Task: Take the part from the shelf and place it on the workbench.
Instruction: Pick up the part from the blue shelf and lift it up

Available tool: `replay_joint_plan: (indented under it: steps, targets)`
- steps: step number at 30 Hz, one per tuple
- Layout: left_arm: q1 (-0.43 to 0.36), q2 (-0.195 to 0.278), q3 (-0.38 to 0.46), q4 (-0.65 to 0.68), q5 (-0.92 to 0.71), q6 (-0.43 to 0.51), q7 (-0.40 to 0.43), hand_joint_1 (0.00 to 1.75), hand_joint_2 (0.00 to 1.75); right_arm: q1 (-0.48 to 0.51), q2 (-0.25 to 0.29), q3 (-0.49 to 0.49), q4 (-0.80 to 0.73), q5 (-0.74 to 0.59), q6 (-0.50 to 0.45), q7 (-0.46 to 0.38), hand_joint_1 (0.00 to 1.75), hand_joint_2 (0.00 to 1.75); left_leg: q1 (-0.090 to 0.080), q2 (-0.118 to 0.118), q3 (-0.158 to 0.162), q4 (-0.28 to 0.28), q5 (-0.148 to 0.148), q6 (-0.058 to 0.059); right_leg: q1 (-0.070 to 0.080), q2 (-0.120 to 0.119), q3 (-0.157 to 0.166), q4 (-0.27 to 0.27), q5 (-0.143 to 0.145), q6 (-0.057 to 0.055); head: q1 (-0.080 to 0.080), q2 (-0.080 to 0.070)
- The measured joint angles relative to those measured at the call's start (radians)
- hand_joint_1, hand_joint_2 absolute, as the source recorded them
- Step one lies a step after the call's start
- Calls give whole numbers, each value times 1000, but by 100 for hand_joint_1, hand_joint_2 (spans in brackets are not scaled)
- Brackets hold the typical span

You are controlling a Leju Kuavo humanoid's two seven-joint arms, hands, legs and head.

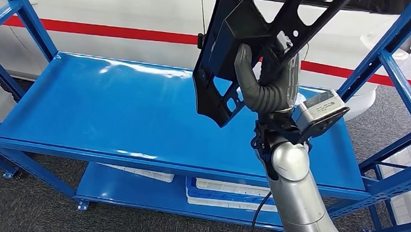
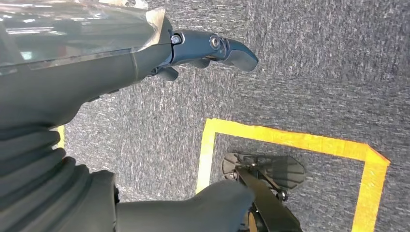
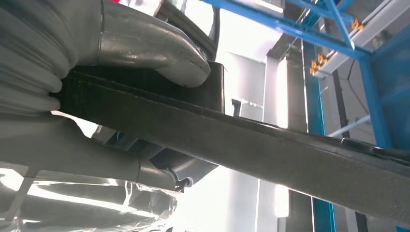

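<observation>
Blue shelf [image 1: 111, 109] ahead of me, with the black part [image 1: 235, 47] held up above its right half.

From the head view I lose the part's upper end past the top of the picture, so I cannot tell its full shape; my right hand [image 1: 268, 85] covers its middle. The shelf's raised rim runs along the front, and blue uprights [image 1: 397, 75] stand close on the right, leaving open room over the left of the shelf. My right hand is clamped on the part, thumb [image 3: 159, 53] pressed over one face and fingers under the other. My left hand [image 2: 121, 63] hangs over grey carpet [image 2: 314, 72] by a yellow tape line [image 2: 290, 137], holding nothing, fingers spread.
</observation>
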Motion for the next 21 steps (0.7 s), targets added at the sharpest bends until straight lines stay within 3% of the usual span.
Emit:
replay_joint_plan:
  steps: [21]
  targets:
    - [-10,1,4,0,-19,14,7,0,175,76,-16,61,-1,-59,36,-58,175,175,0,0,-1,0,0,0,0,0,0,0,0,0,0,0]
